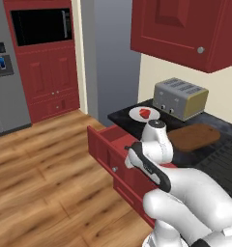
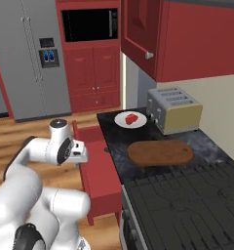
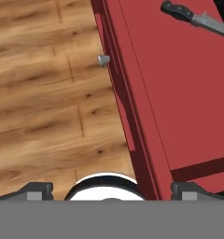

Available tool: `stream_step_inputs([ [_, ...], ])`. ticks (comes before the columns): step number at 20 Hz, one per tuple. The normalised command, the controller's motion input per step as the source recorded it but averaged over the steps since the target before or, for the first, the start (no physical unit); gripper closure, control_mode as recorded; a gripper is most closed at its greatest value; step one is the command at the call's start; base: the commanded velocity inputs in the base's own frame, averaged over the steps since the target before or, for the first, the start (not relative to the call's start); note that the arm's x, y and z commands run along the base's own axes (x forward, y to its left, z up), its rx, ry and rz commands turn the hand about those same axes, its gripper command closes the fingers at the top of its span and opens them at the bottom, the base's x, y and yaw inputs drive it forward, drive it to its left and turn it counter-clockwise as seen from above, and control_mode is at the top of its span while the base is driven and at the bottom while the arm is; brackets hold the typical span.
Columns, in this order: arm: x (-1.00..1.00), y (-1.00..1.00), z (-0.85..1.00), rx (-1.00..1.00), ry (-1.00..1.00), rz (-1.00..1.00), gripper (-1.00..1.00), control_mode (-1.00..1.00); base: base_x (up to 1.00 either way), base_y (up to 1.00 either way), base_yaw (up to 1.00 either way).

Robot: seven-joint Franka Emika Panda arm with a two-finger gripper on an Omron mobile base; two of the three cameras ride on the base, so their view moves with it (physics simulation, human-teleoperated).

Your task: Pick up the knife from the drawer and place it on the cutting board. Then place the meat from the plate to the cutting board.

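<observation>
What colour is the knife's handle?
Black, on the knife lying in the drawer; clearest in the hand view.

Knife (image 3: 194, 17) lies in open drawer (image 3: 179, 102); meat (image 1: 145, 113) on plate (image 1: 135, 115) beside cutting board (image 1: 193, 137)

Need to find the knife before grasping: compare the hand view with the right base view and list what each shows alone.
Hand view alone: the open drawer's small metal knob and the fingertips spread wide.

Right base view alone: the meat on the plate, the bare cutting board, toaster, stove, fridge.

Both: the knife, the pulled-out drawer and wood floor.
</observation>
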Motion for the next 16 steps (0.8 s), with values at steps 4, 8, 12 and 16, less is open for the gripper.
stream_step_inputs([
  [4, 0.34, -0.04, -0.29, 0.00, 0.02, 0.07, -1.00, -1.00, 0.00, 0.00, 0.00],
  [8, 0.24, -0.07, -0.30, 0.00, 0.01, 0.09, -1.00, -1.00, 0.00, 0.00, 0.00],
  [12, 0.26, 0.00, -0.30, 0.00, 0.00, 0.09, -1.00, -1.00, 0.00, 0.00, 0.00],
  [16, 0.38, 0.00, -0.37, 0.00, -0.01, 0.08, -1.00, -1.00, 0.00, 0.00, 0.00],
])
